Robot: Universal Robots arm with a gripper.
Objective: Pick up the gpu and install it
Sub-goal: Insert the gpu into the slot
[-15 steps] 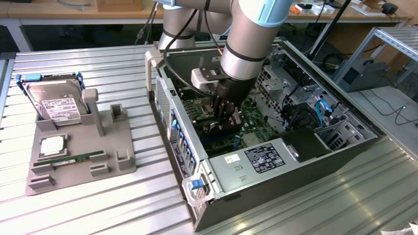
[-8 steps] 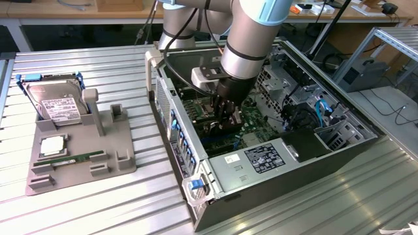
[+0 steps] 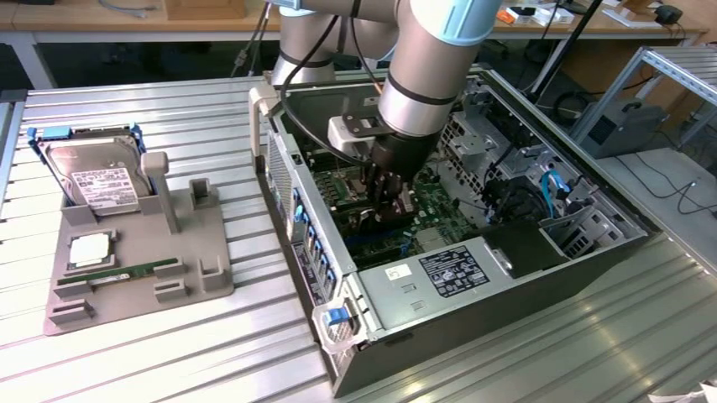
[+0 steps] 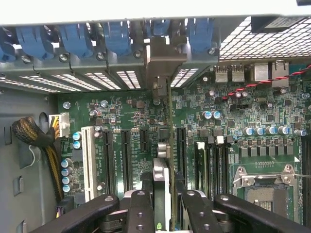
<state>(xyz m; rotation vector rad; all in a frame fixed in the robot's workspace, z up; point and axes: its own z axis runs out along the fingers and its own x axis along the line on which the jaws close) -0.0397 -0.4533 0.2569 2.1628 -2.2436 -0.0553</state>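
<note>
the arm reaches down into the open computer case [image 3: 583,252]. the gripper [image 4: 161,204] is clamped on the gpu [image 4: 163,145], one finger [image 4: 138,208] on each side. the gpu stands on its edge over the green board [image 4: 233,121], its silver end up against the back wall slots [image 4: 160,58].

No legible text; labels on hard drive [image 3: 103,186], power supply [image 3: 452,270] unreadable.

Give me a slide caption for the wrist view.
Gripper holding the gpu edge-on over the motherboard, its bracket at the case's rear slots.
</note>
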